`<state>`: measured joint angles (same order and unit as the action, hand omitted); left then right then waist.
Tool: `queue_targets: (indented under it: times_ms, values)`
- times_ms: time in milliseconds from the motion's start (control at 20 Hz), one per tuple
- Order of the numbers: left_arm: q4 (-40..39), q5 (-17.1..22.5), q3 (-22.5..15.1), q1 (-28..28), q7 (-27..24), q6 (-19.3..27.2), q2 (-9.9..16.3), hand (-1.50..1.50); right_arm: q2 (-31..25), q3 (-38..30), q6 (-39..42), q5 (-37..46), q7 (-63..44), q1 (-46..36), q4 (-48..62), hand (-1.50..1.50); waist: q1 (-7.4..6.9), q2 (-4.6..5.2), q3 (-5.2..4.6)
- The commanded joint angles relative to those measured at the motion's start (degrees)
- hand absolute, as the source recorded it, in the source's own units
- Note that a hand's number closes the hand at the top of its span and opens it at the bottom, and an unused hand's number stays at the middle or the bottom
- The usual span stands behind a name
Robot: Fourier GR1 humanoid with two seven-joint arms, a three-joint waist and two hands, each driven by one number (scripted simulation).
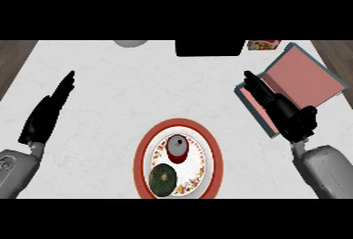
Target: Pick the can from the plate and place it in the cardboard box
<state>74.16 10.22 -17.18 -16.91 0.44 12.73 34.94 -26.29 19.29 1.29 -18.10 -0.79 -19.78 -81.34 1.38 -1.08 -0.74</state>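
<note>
A red can (178,148) with a grey top stands on a white, red-rimmed plate (214,158) near the counter's front middle. A dark green round object (163,179) lies on the same plate, just in front of the can. The box (303,77) with a pink inside and grey-blue rim sits at the right. My right hand (286,114) is open with straight fingers, over the box's near left edge, to the right of the plate. Far left, my left hand (47,114) rests open, fingers pointing up.
A black object (209,48) sits at the counter's back edge. Beside it to the right is a small colourful packet (263,45), and a grey round thing (130,43) shows at the back left. The white counter (117,93) spreads between my hands.
</note>
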Motion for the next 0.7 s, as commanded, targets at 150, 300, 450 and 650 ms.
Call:
queue_targets:
  times_ms: [150,300,450,650]
  values:
    - [5.3,10.0,6.3,1.7,3.2,-2.1,-3.5,0.0,3.5,1.5,9.3,-5.0,-1.2,-6.8,-1.6,-1.5,-3.95,0.98,0.76]
    - [4.1,14.5,7.2,4.7,3.6,-2.0,-7.4,0.0,-3.4,0.0,-0.1,12.1,5.5,-11.7,-2.7,-1.5,-3.84,0.22,0.37]
    - [9.5,17.8,9.0,7.8,6.4,-2.8,-6.3,0.0,9.6,-3.0,-3.1,3.8,19.6,-3.9,-2.3,-1.5,-3.3,0.84,0.94]
    - [10.7,19.4,10.8,11.2,5.7,-4.3,-6.1,0.0,6.3,0.5,4.4,7.5,31.1,1.8,-6.7,-1.5,-1.66,0.86,0.81]
